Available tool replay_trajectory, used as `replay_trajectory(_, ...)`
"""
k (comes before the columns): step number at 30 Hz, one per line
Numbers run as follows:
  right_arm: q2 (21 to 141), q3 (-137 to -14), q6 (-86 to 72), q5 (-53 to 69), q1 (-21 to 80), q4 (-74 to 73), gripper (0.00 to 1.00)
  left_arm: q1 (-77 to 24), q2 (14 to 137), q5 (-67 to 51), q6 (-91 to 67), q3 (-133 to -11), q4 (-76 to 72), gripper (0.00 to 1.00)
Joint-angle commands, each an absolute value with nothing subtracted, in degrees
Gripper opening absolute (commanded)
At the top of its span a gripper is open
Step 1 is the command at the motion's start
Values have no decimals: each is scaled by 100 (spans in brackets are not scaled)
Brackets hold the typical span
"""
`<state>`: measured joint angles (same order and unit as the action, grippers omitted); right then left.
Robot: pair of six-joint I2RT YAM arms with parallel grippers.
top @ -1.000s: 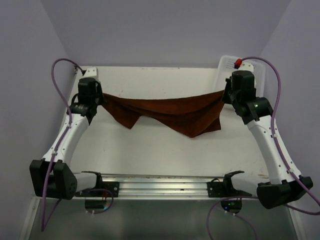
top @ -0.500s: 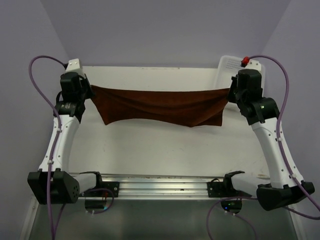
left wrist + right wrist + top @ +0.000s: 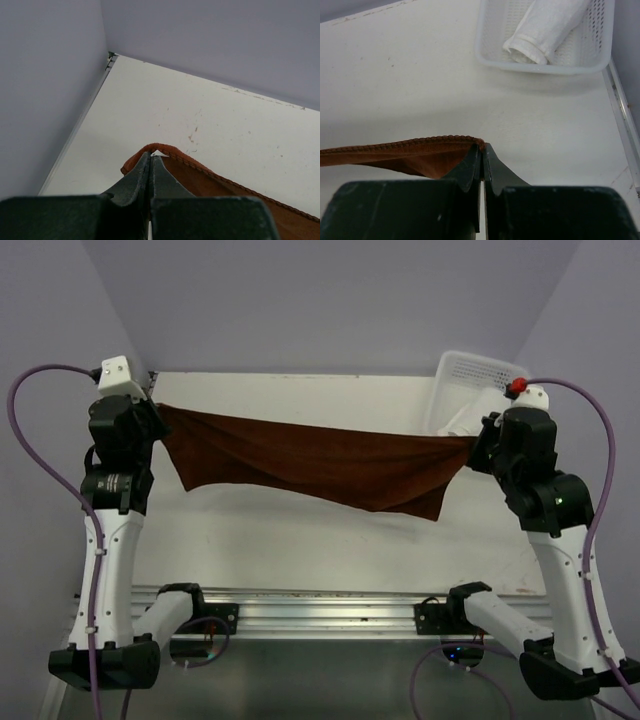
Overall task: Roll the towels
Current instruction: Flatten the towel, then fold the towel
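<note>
One brown towel [image 3: 310,460] is hanging above the table [image 3: 300,535], its length running left to right, the left hand [image 3: 151,158] and right hand [image 3: 483,148] each clamping a corner, while one rolled white towel [image 3: 547,27] is lying in the basket [image 3: 600,56].

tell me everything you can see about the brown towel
The brown towel is a rust-coloured soft cloth with a stitched hem. It is unrolled and stretched wide, one top corner pinched in the left gripper and the other in the right gripper. It sags between them above the table, and its lower edge hangs deepest toward the right.
</note>
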<state>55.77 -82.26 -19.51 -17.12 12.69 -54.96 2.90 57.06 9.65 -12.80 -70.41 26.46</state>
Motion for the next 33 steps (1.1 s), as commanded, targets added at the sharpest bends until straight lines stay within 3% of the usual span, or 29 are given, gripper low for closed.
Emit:
replay_trajectory(1,5397,-8227,-2074,-1512,1239,-5905,0,343,5371,1371,-1195,-7269,2839,0)
replay_trajectory(8,5659,-7972,-2127,-1362,1239,-5872,0,343,5133,1784,-1178,-7093,2822,0)
replay_trajectory(15,6634,-7778,-2074,-1257,1239,-5116,0,343,5826,1775,-1116,-6909,2497,0)
replay_trajectory(23,8223,-8129,-2004,-1634,1196,-3982,0,343,7486,1740,-1125,-7136,1750,0)
replay_trajectory(33,9816,-8911,-1811,-1653,1028,-3147,0,351,9798,1459,-1117,-8455,1460,0)
